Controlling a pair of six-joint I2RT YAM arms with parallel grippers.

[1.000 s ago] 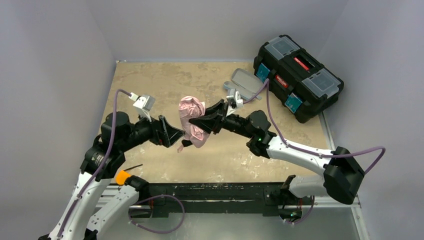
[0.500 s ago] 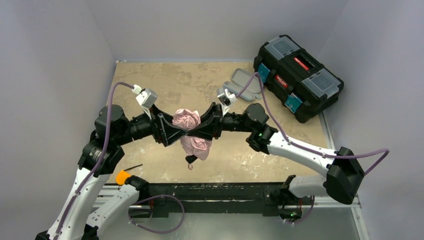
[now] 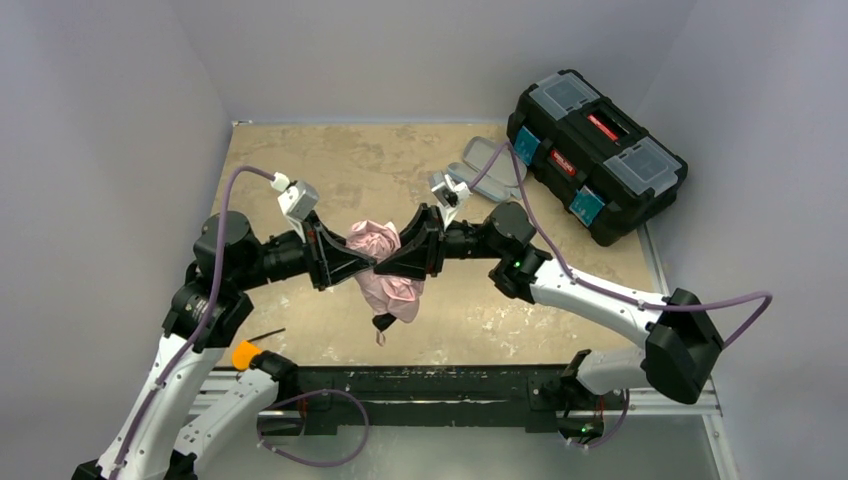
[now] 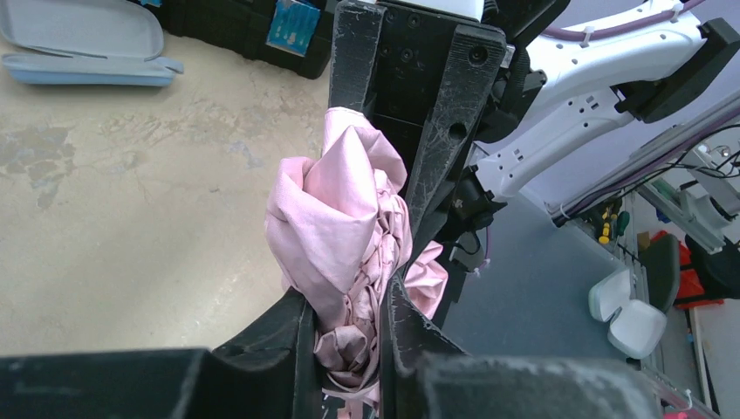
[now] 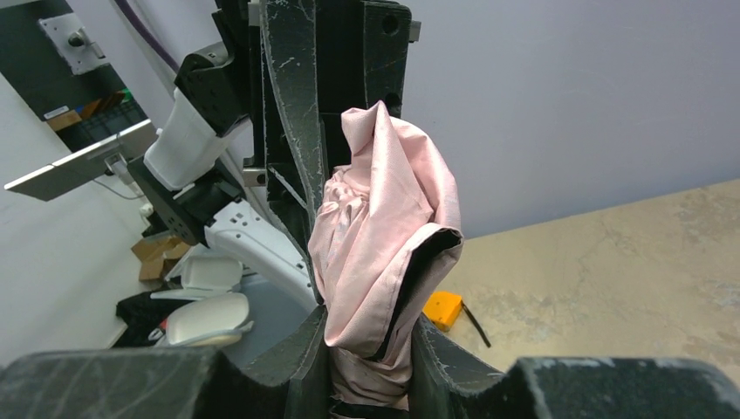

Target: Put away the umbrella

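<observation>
Crumpled pale pink fabric folding umbrella [image 3: 390, 290] at mid-frame, apparently off table, small handle dangling below
Left gripper [image 4: 347, 314] jaws clamped on canopy folds; right gripper [image 5: 366, 340] jaws clamped opposite
Two-sided hold likely passes umbrella from right gripper to left for grey oval hard case [image 3: 488, 158], upper right

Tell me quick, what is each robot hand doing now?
Left hand: closed on the umbrella.
Right hand: closed on the umbrella too.

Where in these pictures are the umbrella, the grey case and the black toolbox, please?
umbrella [image 3: 395, 290]: top external view, lower part of its bunched pink canopy.
grey case [image 4: 83, 26]: left wrist view, its upper shell.
black toolbox [image 3: 600, 150]: top external view, middle of its lid.
</observation>
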